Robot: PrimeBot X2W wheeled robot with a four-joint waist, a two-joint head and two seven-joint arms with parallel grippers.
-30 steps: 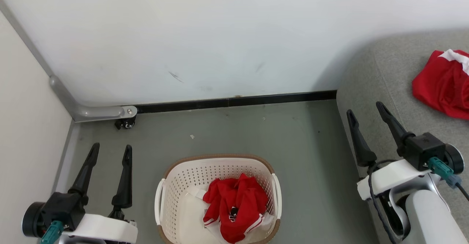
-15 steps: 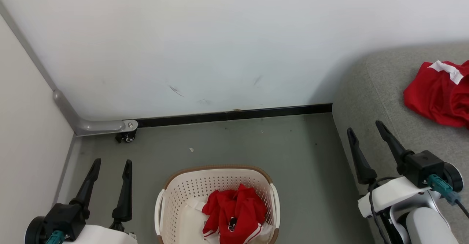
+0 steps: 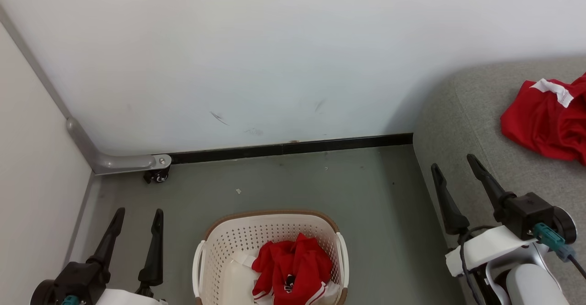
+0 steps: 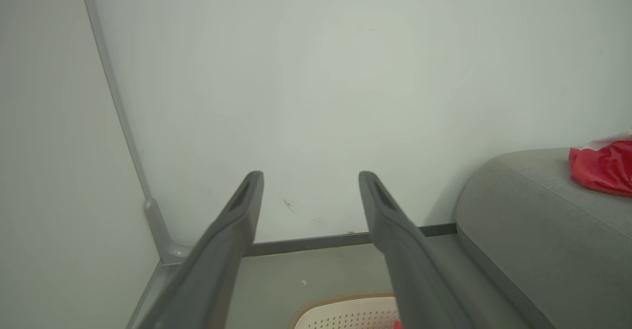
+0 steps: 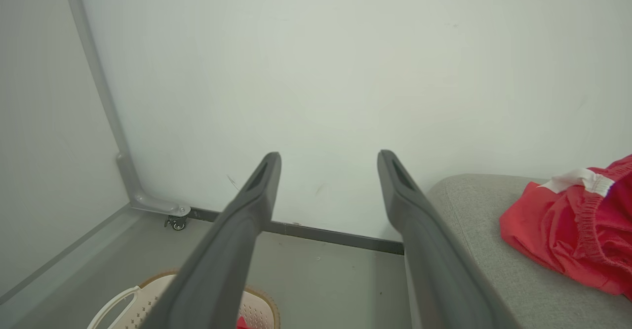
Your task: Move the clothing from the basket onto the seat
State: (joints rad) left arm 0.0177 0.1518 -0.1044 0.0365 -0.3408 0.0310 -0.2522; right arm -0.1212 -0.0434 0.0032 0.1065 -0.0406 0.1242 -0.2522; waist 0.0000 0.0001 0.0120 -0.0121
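Both tools stand with jaws wide and carry nothing: the left gripper and the right gripper point at the bare wall. The basket sits on the floor between them, back toward their wrists. Red clothing lies bunched inside it, to the left gripper's right. Another red garment lies on the sofa, off to the right of the right gripper's fingers.

The fabric looks slack and smooth, so a pinch on one fold could let a piece slide free, or trail and snag the basket's perforated plastic wall and drag the light tub along. A long dark finger might also catch a hole or strike the brown woven-look rim. The sofa's grey cloth is coarse and its edge rounded; clothing dropped near that edge may slump to the floor.
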